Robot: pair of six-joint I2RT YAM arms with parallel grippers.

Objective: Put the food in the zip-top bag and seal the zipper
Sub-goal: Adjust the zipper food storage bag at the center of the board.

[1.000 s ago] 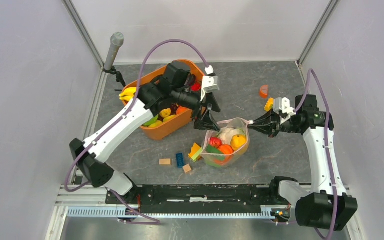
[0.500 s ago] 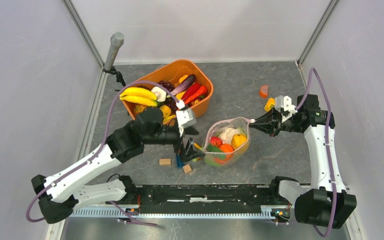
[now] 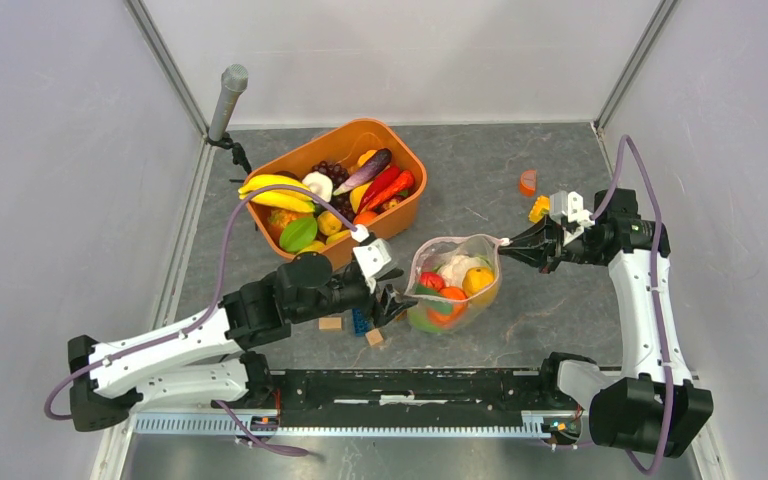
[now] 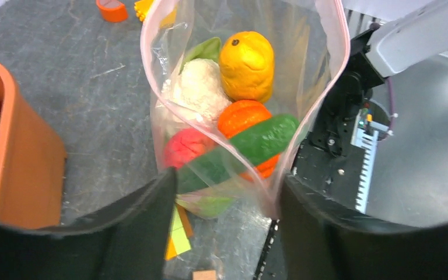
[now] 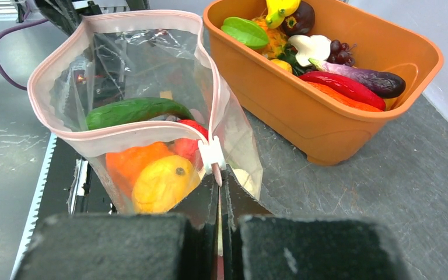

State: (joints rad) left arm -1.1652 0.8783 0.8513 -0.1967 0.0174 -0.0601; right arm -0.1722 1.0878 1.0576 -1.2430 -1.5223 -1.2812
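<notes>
The clear zip-top bag [image 3: 452, 282] stands open on the table. It holds a yellow fruit [image 4: 246, 58], a white cauliflower [image 4: 201, 93], an orange [image 4: 244, 116], a green cucumber [image 4: 259, 143] and a red tomato [image 4: 185, 149]. My right gripper [image 3: 508, 243] is shut on the far end of the pink zipper [image 5: 122, 133], right behind the white slider [image 5: 211, 154]. My left gripper [image 4: 227, 189] is open. Its fingers [image 4: 146, 219] straddle the near end of the bag, and I see no grip on it. More food lies in the orange tub [image 3: 408, 205].
Small blocks [image 3: 331, 323] lie beside my left gripper [image 3: 392, 300], and a yellow-orange piece [image 4: 174, 233] lies under the bag's near end. An orange half-disc [image 3: 527, 182] and a yellow piece [image 3: 538, 208] lie at the back right. A microphone stand [image 3: 226, 100] is at the back left.
My left arm has swung from over the tub down to the near end of the bag, with its open fingers now around it. My right gripper holds still.
</notes>
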